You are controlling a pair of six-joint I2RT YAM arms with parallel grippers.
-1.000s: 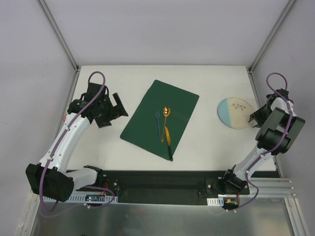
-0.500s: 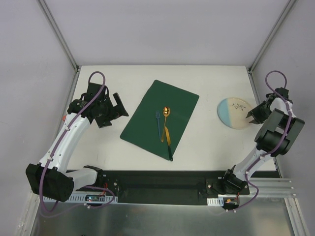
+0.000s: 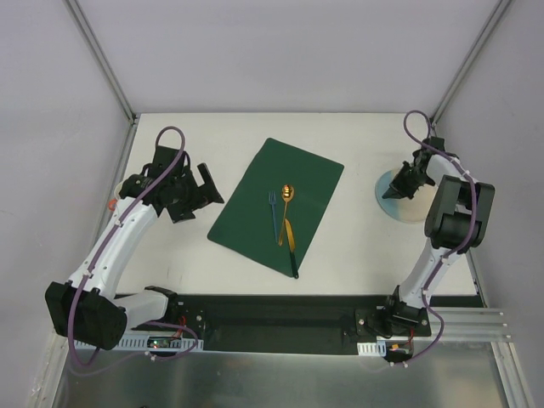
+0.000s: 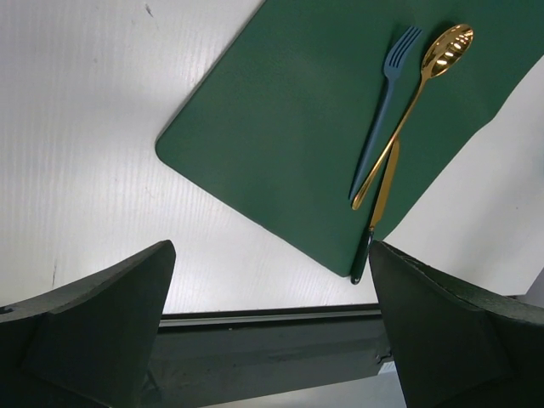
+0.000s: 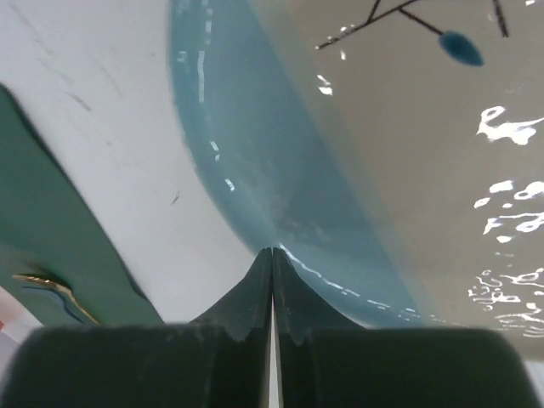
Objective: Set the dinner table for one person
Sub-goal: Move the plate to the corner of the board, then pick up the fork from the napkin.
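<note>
One surface, one placemat, one plate, and three pieces of cutlery: one fork, one spoon, one knife.

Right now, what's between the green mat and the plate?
Only bare white dinner table lies between the green mat and the plate, as the top view shows.

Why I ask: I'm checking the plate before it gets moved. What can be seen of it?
The plate is round, glossy and ceramic-looking: cream, with a pale blue band along its left side and a thin dark twig drawing with a blue dot. It lies flat on the white dinner table, right of the green placemat and apart from it. The right end effector, shut, has its tips at the blue edge; contact is unclear.
</note>
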